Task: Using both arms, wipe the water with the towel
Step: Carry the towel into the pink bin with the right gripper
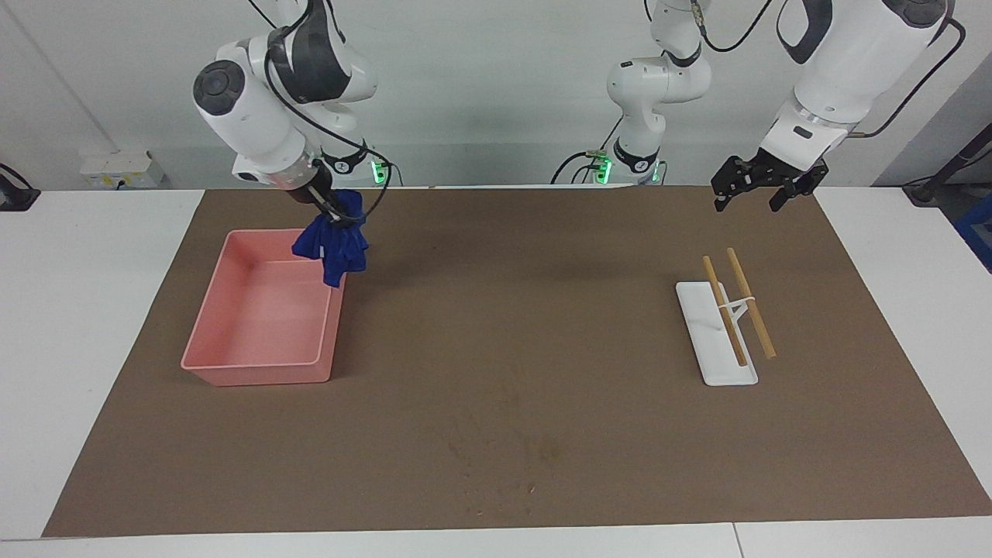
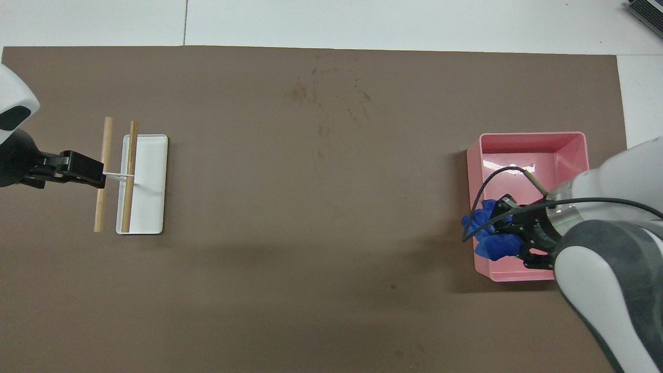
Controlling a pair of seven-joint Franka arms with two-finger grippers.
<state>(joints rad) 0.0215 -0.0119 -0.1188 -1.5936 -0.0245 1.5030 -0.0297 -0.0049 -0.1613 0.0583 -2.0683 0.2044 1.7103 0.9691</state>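
Observation:
The deep-blue towel [image 1: 333, 246] hangs bunched from my right gripper [image 1: 338, 214], which is shut on its top. It hangs in the air over the corner of the pink bin [image 1: 256, 373] that is nearest the robots and the table's middle. In the overhead view the towel [image 2: 491, 237] shows under the right gripper [image 2: 510, 228] at the bin's rim [image 2: 528, 137]. Damp spots [image 1: 535, 449] mark the brown mat far from the robots, near the middle. My left gripper [image 1: 763, 190] is open and empty, raised over the mat at the left arm's end.
A white tray-like stand [image 1: 717, 353] with two wooden rods [image 1: 750, 304] lies on the brown mat [image 1: 496, 325] at the left arm's end; in the overhead view the left gripper [image 2: 77, 171] is over the rods [image 2: 106, 155].

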